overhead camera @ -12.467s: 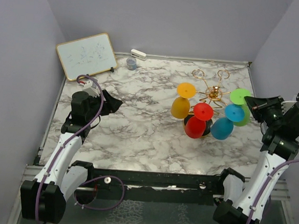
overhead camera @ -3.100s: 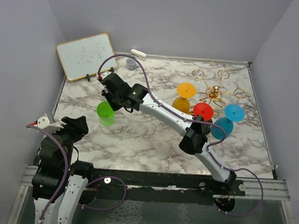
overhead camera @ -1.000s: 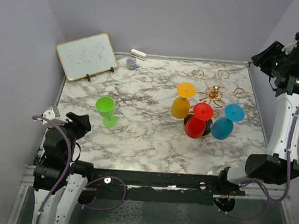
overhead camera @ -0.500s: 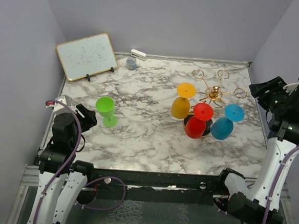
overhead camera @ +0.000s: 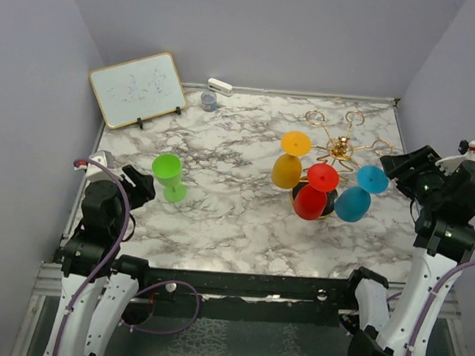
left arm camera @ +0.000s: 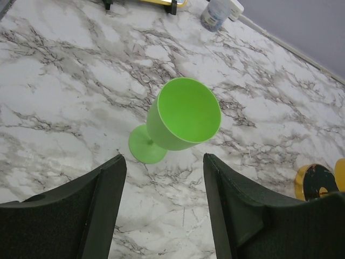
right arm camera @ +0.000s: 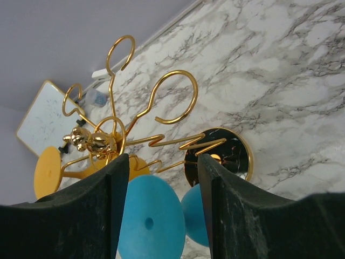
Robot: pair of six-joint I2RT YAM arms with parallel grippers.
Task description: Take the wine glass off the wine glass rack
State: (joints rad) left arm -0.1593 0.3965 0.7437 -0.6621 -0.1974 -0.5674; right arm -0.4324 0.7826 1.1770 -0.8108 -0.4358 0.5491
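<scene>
The gold wire wine glass rack [overhead camera: 337,149] stands upright on a round black gold-rimmed base, the looped arms on its far side bare. An orange plastic wine glass [overhead camera: 288,167], a red plastic wine glass [overhead camera: 312,195] and a blue plastic wine glass [overhead camera: 358,196] hang inverted on its near side. The green plastic wine glass [overhead camera: 167,175] stands upright on its foot, well left of the rack.

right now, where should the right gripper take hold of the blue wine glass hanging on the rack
Grip its foot, coming from the rack's outer side, where the open right gripper hovers. The blue wine glass hangs upside down, foot up on a wire arm of the wine glass rack, so the bowl hangs free and should slide outward off the arm.
</scene>
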